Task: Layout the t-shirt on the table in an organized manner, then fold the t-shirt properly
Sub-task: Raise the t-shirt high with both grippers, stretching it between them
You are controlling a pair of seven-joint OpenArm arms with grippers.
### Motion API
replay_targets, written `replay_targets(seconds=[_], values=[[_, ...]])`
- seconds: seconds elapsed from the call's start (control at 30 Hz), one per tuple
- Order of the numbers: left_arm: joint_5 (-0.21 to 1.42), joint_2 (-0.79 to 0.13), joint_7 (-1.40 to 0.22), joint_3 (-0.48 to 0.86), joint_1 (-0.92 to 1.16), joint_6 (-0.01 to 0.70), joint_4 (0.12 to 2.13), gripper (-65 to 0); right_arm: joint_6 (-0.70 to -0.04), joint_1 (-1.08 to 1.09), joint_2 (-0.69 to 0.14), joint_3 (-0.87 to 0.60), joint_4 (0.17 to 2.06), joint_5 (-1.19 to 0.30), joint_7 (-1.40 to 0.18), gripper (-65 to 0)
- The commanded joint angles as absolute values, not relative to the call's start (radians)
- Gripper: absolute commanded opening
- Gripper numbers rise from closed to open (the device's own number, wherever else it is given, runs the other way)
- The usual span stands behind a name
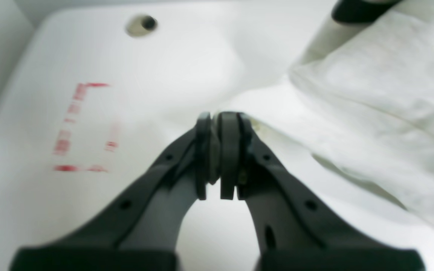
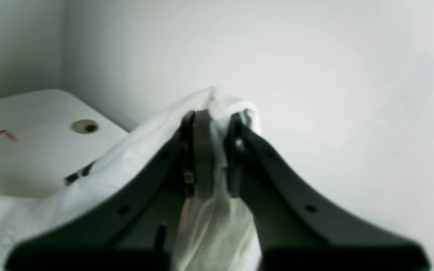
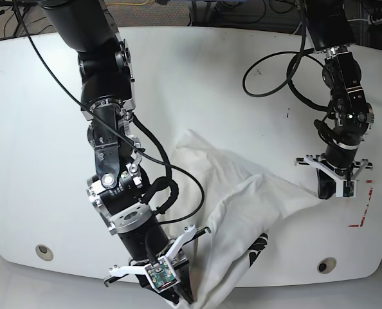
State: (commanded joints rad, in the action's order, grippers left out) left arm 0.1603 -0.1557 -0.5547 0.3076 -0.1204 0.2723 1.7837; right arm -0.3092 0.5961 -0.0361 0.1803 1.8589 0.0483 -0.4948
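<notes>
The white surface (image 3: 197,71) carries the t-shirt (image 3: 242,193); its black print at 6 o'clock is unreadable. Both jaws, left gripper (image 1: 220,150) and right gripper (image 2: 211,158), pinch cloth.

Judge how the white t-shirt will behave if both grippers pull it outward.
Probably floppy: the t-shirt sags in folds between the left gripper and right gripper. Likely light, since pinched edges hold it up. It may slide easily over the smooth table.
</notes>
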Motion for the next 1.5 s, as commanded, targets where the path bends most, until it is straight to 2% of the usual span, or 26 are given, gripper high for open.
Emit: replay_targets(seconds=[0.17,0.3,0.73,1.17,1.27,1.5], values=[[0.231,-0.166,-0.654,0.381,-0.179,0.272,1.880,-65.0,-0.312,0.618,-0.065,0.174,1.854,0.047,-0.495,-65.0],[0.282,-0.211,-0.737,0.424,-0.277,0.272,1.922,-65.0,-0.314,0.648,-0.079,0.174,1.825,0.047,-0.490,-65.0],[0.340,-0.369,-0.748,0.427,-0.545,0.272,1.925,-65.0,-0.314,0.816,-0.134,0.160,1.719,0.056,-0.486,-65.0],[0.351,-0.435,-0.855,0.426,-0.809,0.272,1.906,-65.0,-0.315,0.946,-0.156,0.162,1.699,0.056,-0.493,-65.0],[0.351,-0.435,-0.857,0.426,-0.819,0.288,1.906,-65.0,-0.315,0.937,-0.156,0.162,1.704,0.058,-0.495,-65.0],[0.352,-0.432,-0.915,0.433,-0.774,0.374,1.910,-65.0,-0.315,0.809,-0.156,0.160,1.758,0.059,-0.495,-65.0]])
